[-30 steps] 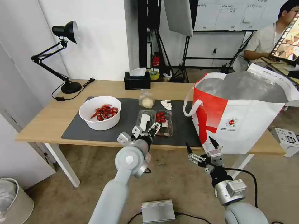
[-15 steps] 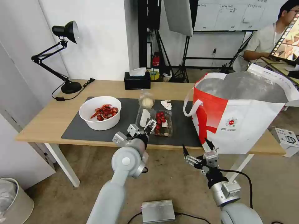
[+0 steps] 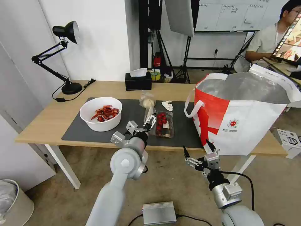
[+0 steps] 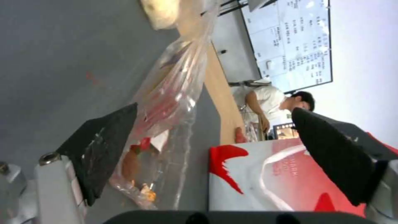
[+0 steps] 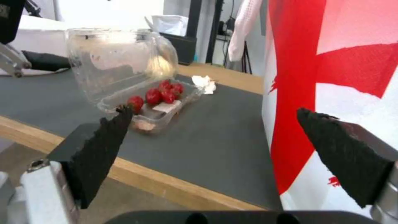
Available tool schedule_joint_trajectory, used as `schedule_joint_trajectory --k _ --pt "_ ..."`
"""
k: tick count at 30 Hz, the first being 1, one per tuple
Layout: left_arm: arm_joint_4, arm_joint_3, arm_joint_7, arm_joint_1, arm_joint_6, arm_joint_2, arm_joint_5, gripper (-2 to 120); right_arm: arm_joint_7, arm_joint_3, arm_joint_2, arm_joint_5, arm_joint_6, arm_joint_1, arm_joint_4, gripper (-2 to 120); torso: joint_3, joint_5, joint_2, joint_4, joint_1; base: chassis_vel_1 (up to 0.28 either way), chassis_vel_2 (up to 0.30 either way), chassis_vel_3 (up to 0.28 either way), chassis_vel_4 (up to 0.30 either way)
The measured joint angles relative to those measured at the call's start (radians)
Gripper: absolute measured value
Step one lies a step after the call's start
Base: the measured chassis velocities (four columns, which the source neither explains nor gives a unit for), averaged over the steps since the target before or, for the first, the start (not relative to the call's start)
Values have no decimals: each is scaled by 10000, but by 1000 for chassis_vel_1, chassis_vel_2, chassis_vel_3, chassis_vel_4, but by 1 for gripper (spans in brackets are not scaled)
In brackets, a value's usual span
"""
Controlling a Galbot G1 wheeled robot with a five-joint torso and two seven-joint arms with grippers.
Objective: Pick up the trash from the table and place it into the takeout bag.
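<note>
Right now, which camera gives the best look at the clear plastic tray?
The right wrist view: the clear plastic tray shows whole, lid raised, red bits inside. The head view shows it small behind the left gripper. The left wrist view shows it close up, through its raised half.

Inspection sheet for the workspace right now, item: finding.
Surface: light-wood table with dark grey mat.
Job's things: white bowl of red shells, clear tray with one half tilted up, bagged beige lump and crumpled tissue on the mat; takeout bag stands open at the right.
Clutter: black tissue box, desk lamp.
Pincers: left pincer open at the tray's raised half; right pincer open, below the table edge before the bag.
Cables: lamp cord on the table.
Surroundings: silver box and bin on the floor.
</note>
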Motion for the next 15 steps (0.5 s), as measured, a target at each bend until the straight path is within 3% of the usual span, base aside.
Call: schedule_joint_trajectory --k 15 --pt "10 295 248 -12 38 -76 -201 100 17 90 -7 22 28 -121 125 100 0 0 0 0 0 0 0 0 0"
